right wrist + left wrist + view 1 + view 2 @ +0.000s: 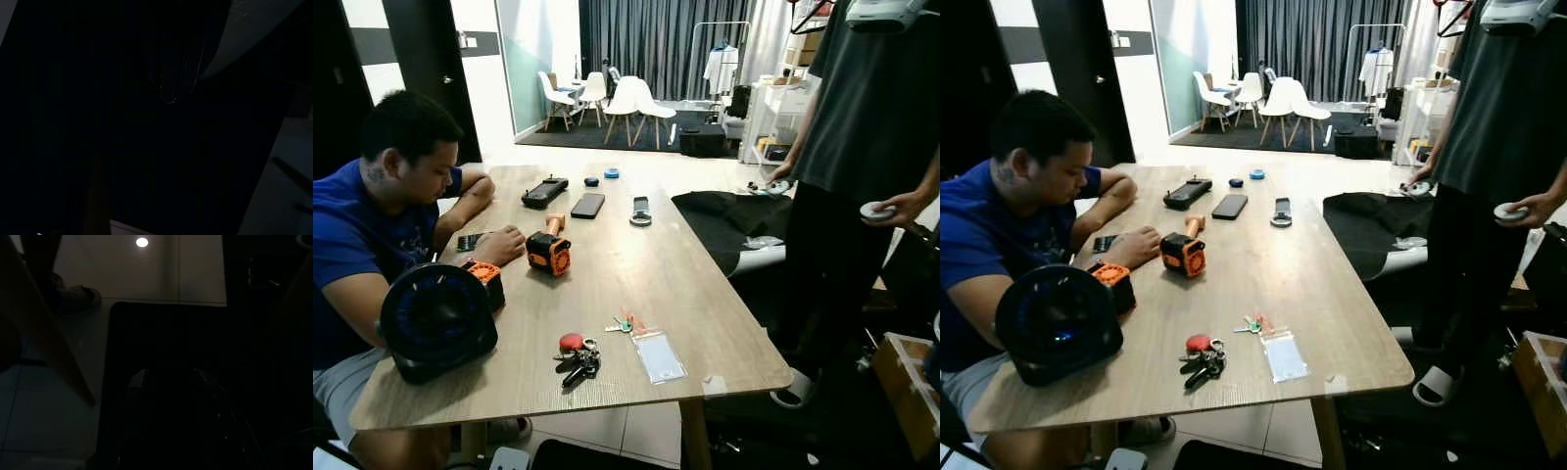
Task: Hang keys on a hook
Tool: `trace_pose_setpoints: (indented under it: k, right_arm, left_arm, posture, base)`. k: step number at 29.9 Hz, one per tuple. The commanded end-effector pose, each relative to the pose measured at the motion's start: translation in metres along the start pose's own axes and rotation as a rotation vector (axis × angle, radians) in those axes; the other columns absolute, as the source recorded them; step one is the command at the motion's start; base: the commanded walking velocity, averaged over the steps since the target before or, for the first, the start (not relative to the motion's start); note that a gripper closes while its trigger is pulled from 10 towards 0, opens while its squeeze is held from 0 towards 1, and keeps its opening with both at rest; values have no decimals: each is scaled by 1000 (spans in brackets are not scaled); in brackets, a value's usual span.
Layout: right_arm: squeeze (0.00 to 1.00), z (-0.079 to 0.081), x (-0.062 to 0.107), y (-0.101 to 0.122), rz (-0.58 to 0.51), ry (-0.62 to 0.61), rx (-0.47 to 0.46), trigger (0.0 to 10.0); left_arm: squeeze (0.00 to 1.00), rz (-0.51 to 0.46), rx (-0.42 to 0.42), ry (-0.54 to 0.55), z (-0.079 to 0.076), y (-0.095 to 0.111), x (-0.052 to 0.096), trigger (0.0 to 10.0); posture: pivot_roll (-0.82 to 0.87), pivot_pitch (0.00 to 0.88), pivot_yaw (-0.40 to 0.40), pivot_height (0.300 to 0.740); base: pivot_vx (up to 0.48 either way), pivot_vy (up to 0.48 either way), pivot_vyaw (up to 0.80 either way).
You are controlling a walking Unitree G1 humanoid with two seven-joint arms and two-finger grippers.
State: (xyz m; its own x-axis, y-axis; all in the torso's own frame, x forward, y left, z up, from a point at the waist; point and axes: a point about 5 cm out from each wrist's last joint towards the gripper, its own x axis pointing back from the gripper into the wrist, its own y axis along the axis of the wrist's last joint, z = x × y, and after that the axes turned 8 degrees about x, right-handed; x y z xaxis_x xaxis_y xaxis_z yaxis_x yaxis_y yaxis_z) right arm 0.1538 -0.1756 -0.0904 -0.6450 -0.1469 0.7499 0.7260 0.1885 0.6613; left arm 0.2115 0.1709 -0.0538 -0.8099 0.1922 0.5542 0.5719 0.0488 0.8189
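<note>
A bunch of keys with a red fob (578, 357) lies near the front edge of the wooden tabletop (636, 274), within reach for pickup; each idle gripper's opening cannot be told.

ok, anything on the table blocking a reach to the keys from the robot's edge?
Nothing visible does. The keys with a red tag lie near the table's front edge, bare wood before them. A black fan sits to their left, a clear plastic bag to their right, both apart from them.
</note>
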Motion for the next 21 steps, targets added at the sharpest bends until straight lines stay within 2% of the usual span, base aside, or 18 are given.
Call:
trace_pose_setpoints:
  k: [1, 10, 21]
  right_arm:
    - [0, -1, 0, 1, -3, -3, 7, 10000]
    - [0, -2, -1, 3, -3, -3, 7, 10000]
    - [0, 0, 0, 1, 3, -5, 5, 10000]
  left_arm:
    - [0, 10, -19, -11, -1, -1, 0, 10000]
    - [0, 11, -24, -13, 0, -1, 0, 10000]
    - [0, 25, -32, -37, -2, -1, -1, 10000]
  posture:
    - [40, 26, 32, 740]
    - [42, 28, 34, 740]
    - [42, 29, 39, 740]
  base:
    - [0, -439, 0]
    - [0, -398, 0]
    - [0, 0, 0]
